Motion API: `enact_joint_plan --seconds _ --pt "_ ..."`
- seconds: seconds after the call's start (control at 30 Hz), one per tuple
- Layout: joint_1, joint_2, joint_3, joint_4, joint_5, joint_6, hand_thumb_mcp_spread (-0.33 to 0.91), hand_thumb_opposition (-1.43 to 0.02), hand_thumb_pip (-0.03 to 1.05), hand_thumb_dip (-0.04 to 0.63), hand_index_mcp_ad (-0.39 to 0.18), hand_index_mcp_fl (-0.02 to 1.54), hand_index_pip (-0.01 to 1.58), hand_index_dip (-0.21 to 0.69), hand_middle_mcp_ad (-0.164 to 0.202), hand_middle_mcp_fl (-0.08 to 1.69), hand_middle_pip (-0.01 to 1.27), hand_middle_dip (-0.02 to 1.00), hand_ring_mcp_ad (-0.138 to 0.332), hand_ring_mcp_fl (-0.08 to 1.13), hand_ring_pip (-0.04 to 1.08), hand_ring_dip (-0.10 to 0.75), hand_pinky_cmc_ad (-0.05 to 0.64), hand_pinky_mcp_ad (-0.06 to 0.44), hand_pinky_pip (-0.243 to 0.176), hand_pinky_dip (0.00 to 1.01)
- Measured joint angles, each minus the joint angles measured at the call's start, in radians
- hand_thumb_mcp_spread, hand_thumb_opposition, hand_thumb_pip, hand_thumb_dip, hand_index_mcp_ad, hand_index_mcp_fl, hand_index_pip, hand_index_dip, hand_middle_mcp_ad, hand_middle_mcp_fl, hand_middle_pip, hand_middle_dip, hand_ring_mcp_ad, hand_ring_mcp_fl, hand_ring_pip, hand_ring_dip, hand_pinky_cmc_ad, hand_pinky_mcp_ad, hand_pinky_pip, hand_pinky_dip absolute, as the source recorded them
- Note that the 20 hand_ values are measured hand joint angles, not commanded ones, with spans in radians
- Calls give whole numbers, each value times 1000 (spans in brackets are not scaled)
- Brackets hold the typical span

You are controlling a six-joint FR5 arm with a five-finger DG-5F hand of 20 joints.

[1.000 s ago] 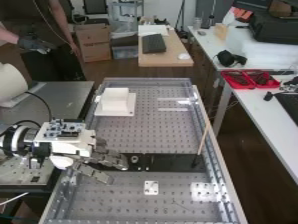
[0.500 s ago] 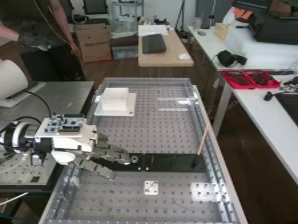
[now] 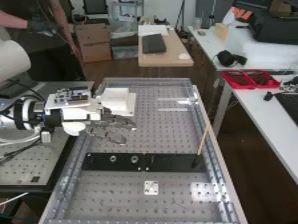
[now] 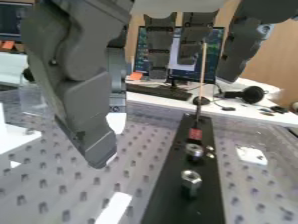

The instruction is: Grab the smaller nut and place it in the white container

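The hand point(image 3: 113, 124) is above the perforated bench plate in the high view, low in the picture from the white container point(image 3: 115, 100) and close to its near side. In the wrist view the hand point(image 4: 83, 95) hangs over the plate, left of the black bar. On that bar stand the larger nut point(image 3: 113, 159) and, right of it, the bearing point(image 3: 134, 159). The wrist view has the larger nut point(image 4: 191, 181) nearer the camera and the bearing point(image 4: 194, 151) behind it.
The flat black bar point(image 3: 173, 162) crosses the bench, with a thin upright rod point(image 3: 203, 137) near its right end. A small white plate point(image 3: 151, 188) lies below the bar. Raised rails point(image 3: 211, 135) edge the bench.
From over the bar's left end, the hand has moved up the picture towards the white container. The bar's left part and the larger nut are uncovered now.
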Motion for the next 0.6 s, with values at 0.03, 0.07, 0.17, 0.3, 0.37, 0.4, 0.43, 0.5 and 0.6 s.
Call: enact_joint_plan --seconds 0.03,0.07,0.17,0.3,0.37,0.4,0.43,0.5,0.6 --pt "16 7 1 -4 -13 2 490 -976 578 171 -253 417 1520 19 61 168 129 302 89 16 103 152 379 300 17 222" --pt "34 13 3 -6 -26 5 490 -976 578 171 -253 417 1520 19 61 168 129 302 89 16 103 152 379 300 17 222" --pt "77 23 9 -12 -60 12 490 -976 578 171 -253 417 1520 19 59 168 129 302 89 16 103 152 379 300 17 222" --pt "121 25 21 -19 -96 19 490 -976 578 171 -253 419 1520 19 58 162 129 302 89 19 106 152 379 300 17 222" --pt "155 22 33 -25 -120 26 490 -976 578 171 -253 417 1520 19 63 185 129 302 87 19 103 152 379 300 17 222" --pt "166 19 37 -27 -128 28 490 -976 578 171 -253 417 1520 19 59 185 129 302 87 19 103 152 379 300 17 222" --pt "178 16 42 -29 -137 30 490 -976 578 171 -253 417 1520 19 58 185 129 298 87 19 103 152 380 300 17 222" --pt "202 8 51 -32 -152 34 487 -976 578 171 -253 417 1520 19 58 185 129 302 87 19 103 152 380 304 17 222" --pt "238 -7 65 -35 -175 41 490 -976 578 171 -257 417 1518 19 58 185 129 298 87 19 103 152 380 300 17 222"
